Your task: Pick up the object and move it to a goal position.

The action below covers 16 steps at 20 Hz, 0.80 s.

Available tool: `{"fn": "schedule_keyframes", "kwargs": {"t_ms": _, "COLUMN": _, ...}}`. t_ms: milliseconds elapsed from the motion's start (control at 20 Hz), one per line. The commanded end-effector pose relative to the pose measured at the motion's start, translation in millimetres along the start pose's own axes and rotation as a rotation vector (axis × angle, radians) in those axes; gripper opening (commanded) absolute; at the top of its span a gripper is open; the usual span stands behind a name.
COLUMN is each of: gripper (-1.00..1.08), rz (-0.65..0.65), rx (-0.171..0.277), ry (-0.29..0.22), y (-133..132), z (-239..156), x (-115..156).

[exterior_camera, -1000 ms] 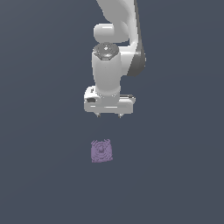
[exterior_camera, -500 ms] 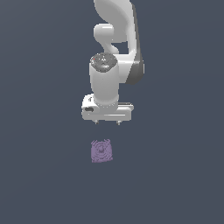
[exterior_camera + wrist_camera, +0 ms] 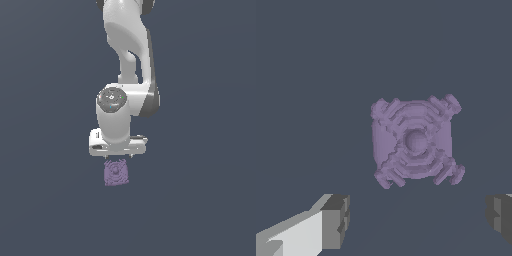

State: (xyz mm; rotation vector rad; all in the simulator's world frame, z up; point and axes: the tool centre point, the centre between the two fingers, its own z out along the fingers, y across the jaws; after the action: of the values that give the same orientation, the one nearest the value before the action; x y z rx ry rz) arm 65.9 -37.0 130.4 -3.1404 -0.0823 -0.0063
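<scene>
Alignment is the matter in hand: the claw (image 3: 118,156) is hanging over the block (image 3: 116,173), which is lying flat on the dark grey desk (image 3: 45,200) just below the fingertips and not touching them. In the wrist view the block (image 3: 416,142) is sitting ahead of the line between the two fingers (image 3: 336,221), about midway from side to side, so it is not yet lying between them. The claw (image 3: 418,217) is standing wide open, the gap between its pads clearly broader than the block, and it is gripping nothing. The block is showing as roughly square, with raised rings round a central knob and small lugs at its corners; it is offering no real long axis, so either pair of opposite flat sides is looking equally fit for the pads, and its edges are sitting close to square with the fingers. By my judgement the coming move is calling for a small shift toward the block to centre it in the gap, then a straight drop until the pads are flanking its sides. No brand, label or writing is showing on the block, the arm (image 3: 127,45) or the desk. No goal marker is appearing in either view.
</scene>
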Motion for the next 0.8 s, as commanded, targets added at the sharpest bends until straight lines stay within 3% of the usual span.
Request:
{"fn": "schedule_keyframes", "kwargs": {"t_ms": 0, "gripper": 1.0, "rz": -0.019, "rx": 0.0, "ry": -0.001, "y": 5, "z": 11, "x": 10}}
{"fn": "schedule_keyframes", "kwargs": {"t_ms": 750, "gripper": 1.0, "rz": -0.062, "rx": 0.0, "ry": -0.005, "y": 17, "z": 40, "x": 31}}
